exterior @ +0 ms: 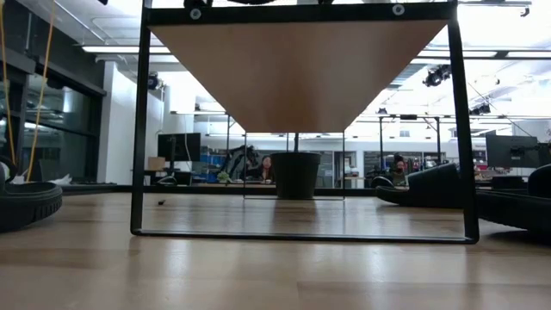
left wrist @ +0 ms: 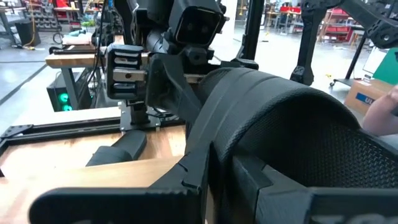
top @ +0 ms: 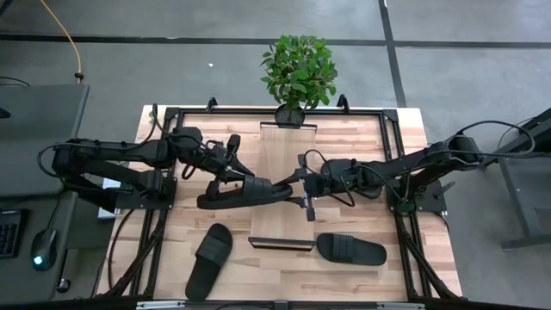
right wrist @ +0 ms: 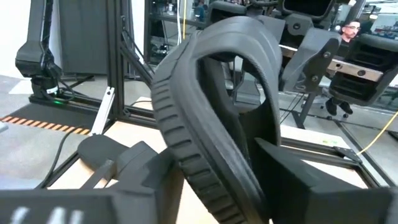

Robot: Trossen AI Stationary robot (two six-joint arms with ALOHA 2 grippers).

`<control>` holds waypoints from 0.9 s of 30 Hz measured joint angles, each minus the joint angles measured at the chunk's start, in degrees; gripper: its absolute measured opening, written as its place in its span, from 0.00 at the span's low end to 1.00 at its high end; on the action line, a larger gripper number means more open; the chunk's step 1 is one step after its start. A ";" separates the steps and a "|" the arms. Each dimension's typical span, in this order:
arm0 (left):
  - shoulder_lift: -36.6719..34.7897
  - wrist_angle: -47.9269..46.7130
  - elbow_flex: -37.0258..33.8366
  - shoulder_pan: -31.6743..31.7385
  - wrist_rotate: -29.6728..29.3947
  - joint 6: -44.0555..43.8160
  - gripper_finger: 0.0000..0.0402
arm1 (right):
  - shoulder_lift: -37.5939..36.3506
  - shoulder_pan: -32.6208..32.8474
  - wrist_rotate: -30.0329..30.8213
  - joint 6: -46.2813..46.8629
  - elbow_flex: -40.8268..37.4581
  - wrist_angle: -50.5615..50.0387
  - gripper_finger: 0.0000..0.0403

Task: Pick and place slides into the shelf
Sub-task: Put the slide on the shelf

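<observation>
Two arms meet over the shelf (top: 284, 185) at the middle of the desk (top: 370, 138). The left gripper (top: 234, 172) has its jaws clamped tight on the strap of a black slide (top: 245, 193) held above the shelf's left edge. The right gripper (top: 303, 182) is at one end of the slide, its fingers either side of the sole, jaws partly open. Two more slides (top: 209, 258) lie on the desk near the shelf's front end.
</observation>
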 joint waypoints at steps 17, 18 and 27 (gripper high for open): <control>0.00 -1.31 0.00 0.04 1.24 1.80 0.12 | -0.04 0.09 -0.70 -0.07 -0.02 -1.20 0.09; 0.00 -1.51 0.00 0.04 1.22 1.87 0.14 | -0.04 0.09 -0.64 -0.06 -0.02 -1.33 0.09; -2.68 -1.65 0.00 0.04 -2.22 1.86 0.41 | -0.04 0.04 0.39 -5.00 -0.04 -2.92 0.10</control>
